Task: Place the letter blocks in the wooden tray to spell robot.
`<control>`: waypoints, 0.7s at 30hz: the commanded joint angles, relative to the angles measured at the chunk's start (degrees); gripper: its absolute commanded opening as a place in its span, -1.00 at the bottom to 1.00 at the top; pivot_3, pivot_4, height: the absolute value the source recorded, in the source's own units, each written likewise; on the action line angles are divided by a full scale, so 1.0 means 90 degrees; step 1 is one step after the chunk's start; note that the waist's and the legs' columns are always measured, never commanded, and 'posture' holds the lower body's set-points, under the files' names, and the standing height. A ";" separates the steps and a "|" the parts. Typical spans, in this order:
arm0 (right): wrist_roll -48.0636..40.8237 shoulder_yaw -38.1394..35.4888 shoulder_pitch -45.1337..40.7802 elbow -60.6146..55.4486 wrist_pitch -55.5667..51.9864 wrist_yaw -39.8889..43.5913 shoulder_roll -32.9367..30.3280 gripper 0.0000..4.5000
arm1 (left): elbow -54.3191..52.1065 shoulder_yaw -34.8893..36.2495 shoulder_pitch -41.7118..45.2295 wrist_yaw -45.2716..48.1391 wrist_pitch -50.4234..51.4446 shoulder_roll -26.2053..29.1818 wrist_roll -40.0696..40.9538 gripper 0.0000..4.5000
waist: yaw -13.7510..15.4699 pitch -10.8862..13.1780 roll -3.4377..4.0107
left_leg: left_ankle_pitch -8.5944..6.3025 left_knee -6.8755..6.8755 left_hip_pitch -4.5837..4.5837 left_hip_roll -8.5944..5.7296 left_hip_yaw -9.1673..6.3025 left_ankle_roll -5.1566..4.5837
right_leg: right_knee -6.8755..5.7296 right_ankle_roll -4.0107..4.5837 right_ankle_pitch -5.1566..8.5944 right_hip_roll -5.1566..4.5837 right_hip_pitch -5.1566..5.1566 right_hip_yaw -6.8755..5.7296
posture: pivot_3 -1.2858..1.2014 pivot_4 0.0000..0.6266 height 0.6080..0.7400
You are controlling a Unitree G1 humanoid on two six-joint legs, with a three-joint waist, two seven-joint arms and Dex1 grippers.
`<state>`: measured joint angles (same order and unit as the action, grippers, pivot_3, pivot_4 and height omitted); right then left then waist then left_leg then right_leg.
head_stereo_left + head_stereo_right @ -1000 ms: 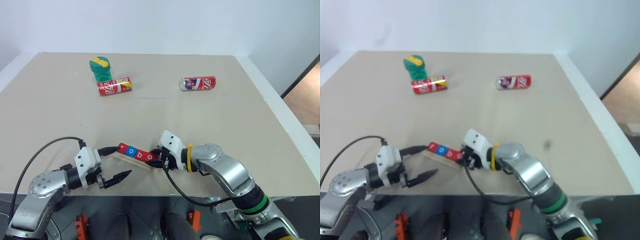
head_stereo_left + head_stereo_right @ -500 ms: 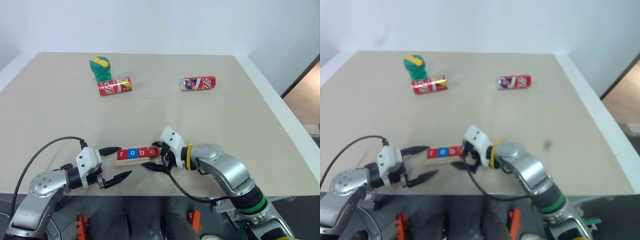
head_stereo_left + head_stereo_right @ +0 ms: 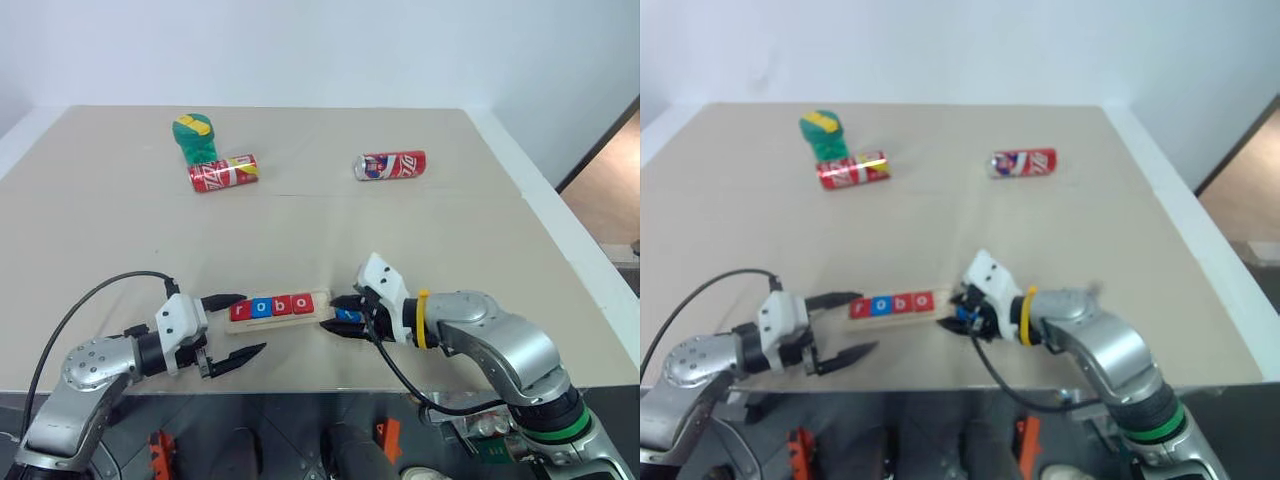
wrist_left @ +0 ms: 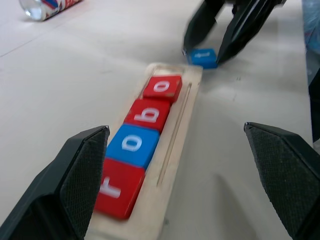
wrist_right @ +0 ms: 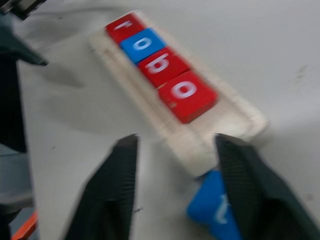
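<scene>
The right fingers (image 3: 345, 315) straddle a blue letter block (image 4: 203, 56) that sits on the bench (image 3: 400, 230) just off the right end of the wooden tray (image 3: 322, 298). One finger is on each side of the block, close against it; whether they actually pinch it I cannot tell. The block looks tipped up on an edge in the right wrist view, with part of a white letter showing.

The left fingers (image 3: 232, 325) are spread wide apart with nothing between them. One tip lies near the left end of the tray and the other hangs nearer the front edge of the bench.

In the tray's groove four letter blocks (image 3: 272, 305) sit side by side, touching: a red r, a blue o, a red b and a red o. The slot at the right end of the tray is bare wood.

Far back on the bench, a red soda can (image 3: 224, 172) lies on its side beside a green object with a yellow stripe (image 3: 196, 136). A second red can (image 3: 390, 165) lies on its side well to the right of them.
</scene>
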<state>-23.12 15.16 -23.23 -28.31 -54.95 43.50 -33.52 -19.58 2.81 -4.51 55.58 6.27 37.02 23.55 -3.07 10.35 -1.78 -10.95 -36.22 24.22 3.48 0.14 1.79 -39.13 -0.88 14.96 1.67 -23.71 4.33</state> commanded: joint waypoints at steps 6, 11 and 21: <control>0.0237 0.0349 -0.0231 0.0266 0.0423 -0.0154 0.0330 -0.98 | -0.0421 0.0022 -0.0078 -0.0009 0.0127 0.0062 0.0107 1.00 | 0.0021 0.0000 0.0000 | 0.0000 -0.0002 0.0002 -0.0002 -0.0001 0.0000 | -0.0001 0.0000 0.0002 -0.0001 0.0001 -0.0001 | 0.03 -0.52 1.00; 0.0443 0.0542 -0.0287 0.0535 0.0682 -0.0176 0.0450 -0.98 | -0.0458 0.0054 -0.0172 -0.0043 0.0096 0.0087 0.0037 1.00 | 0.0027 0.0000 0.0000 | 0.0000 -0.0001 0.0004 -0.0003 0.0000 0.0000 | 0.0000 -0.0002 0.0004 -0.0003 -0.0001 0.0001 | 0.03 -0.52 1.00; 0.0691 0.0671 -0.0449 0.0809 0.0918 -0.0151 0.0676 -0.98 | -0.0421 0.0048 -0.0213 -0.0079 0.0043 0.0060 -0.0039 1.00 | 0.0033 0.0000 0.0000 | 0.0000 -0.0001 0.0004 -0.0002 -0.0001 0.0000 | 0.0000 -0.0001 0.0003 -0.0002 -0.0001 0.0000 | 0.03 -0.52 1.00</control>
<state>-17.06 21.06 -26.00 -20.37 -47.66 42.26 -28.06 -21.34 2.53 -6.26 55.09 7.57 37.12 23.06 -2.77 10.35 -1.79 -10.95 -36.23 24.25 3.46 0.13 1.79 -39.13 -0.89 14.99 1.66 -23.72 4.33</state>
